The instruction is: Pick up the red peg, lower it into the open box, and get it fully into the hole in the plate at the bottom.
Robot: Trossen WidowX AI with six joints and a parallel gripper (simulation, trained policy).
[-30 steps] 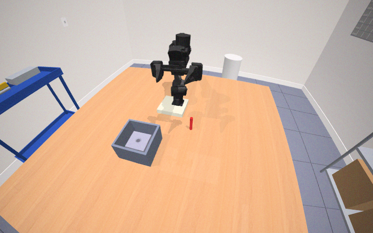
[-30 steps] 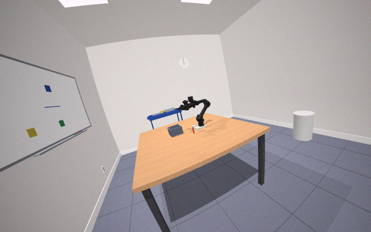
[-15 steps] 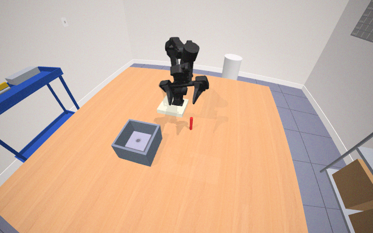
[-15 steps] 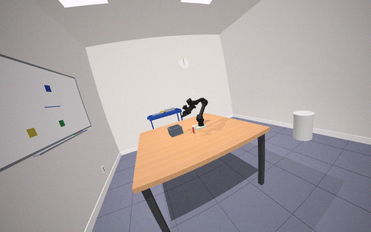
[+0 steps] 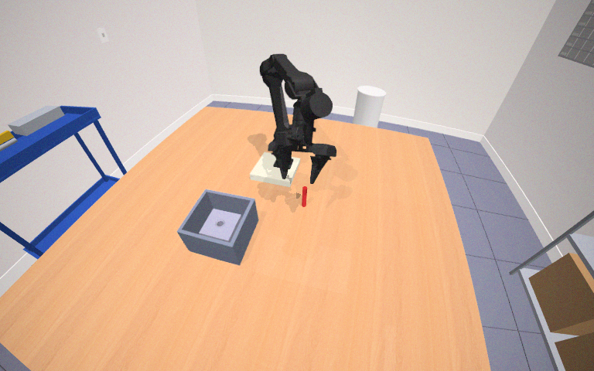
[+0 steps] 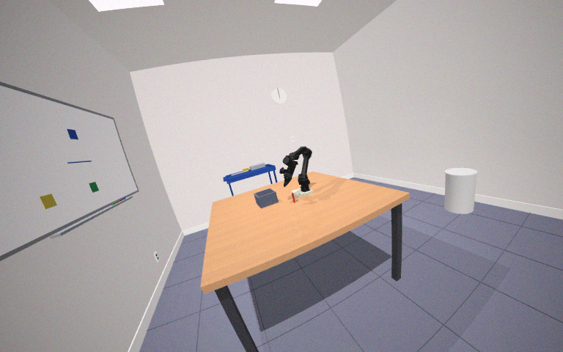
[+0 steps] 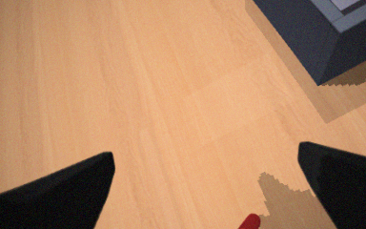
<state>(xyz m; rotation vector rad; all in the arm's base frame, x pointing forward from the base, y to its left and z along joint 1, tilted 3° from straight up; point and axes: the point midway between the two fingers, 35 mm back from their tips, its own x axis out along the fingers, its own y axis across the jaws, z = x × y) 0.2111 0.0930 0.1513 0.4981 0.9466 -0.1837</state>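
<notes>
Showing an open slate-grey box [image 5: 212, 251] [image 6: 265, 199] [image 7: 305, 48] resting on the wooden table [image 5: 306, 284] [image 6: 298, 232] [image 7: 143, 95], nearest the top camera. Revealing, inside at the bottom, a pale lilac plate [image 5: 230, 219] [image 7: 345, 4] bearing a round, unfilled hole [image 5: 220, 223]. Presenting, a little farther back and outside the box, the red peg [image 5: 304, 196] [image 6: 293, 198] [image 7: 250, 222], standing upright on the table and touching neither box nor gripper. Showing only the peg's rounded top at the lower edge of the wrist view, between the fingers' lines but nearer the right-hand side of the frame.

Displaying, behind the peg, the gripper [image 5: 298, 180] [image 6: 285, 185] [image 7: 205, 156], hanging above the table with fingers pointing downward, spread wide and gripping nothing. Picturing the black arm [image 5: 278, 103] [image 6: 307, 166] rising and folding over from a cream base plate [image 5: 258, 177] [image 6: 297, 194], and one fingertip overlapping that plate in the top view. Including, beyond the table, a blue cart [image 5: 43, 146] [image 6: 248, 173] carrying a grey box-like item [image 5: 37, 120] [image 6: 257, 166], and a white cylinder [image 5: 367, 107] [image 6: 460, 191] standing on the floor. Featuring, on the far wall of the exterior view, a round clock [image 6: 278, 95].

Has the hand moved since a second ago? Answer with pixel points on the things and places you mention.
Yes: the hand [image 5: 298, 180] [image 6: 286, 184] [image 7: 205, 156] has come down toward the tabletop, nearer the upright red peg [image 5: 304, 196] [image 6: 293, 198] [image 7: 252, 222].
</notes>
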